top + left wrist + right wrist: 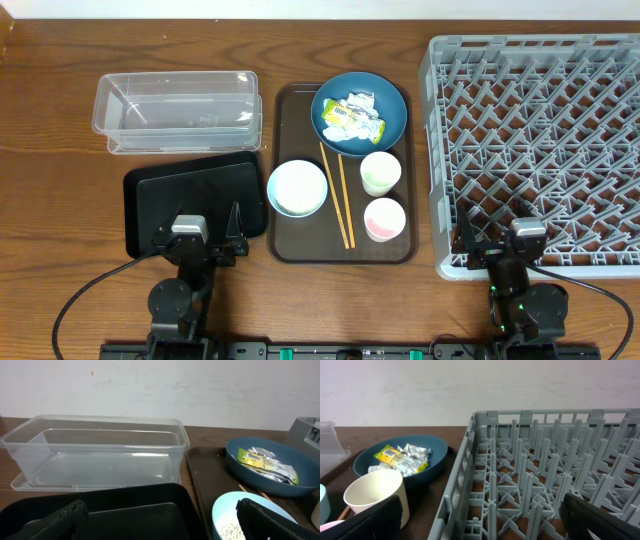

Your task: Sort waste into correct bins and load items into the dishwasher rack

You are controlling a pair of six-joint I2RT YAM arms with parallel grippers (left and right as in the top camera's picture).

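A crumpled white wrapper with yellow-green print [352,117] lies in the large dark blue bowl [392,103] at the back of the brown tray [300,245]. The small light-blue bowl [297,187] holds rice grains [231,531]. Two white cups [380,172] [385,219] and chopsticks [340,195] lie on the tray. The clear tub [178,110] and black tray [160,190] are at left. The grey rack [540,150] is at right. My left gripper [207,243] is open over the black tray's near edge. My right gripper [500,247] is open over the rack's near-left corner.
The wooden table [60,150] extends left of the tub and black tray. A white wall [160,385] stands behind. Cables [75,300] trail from both grippers to the front edge.
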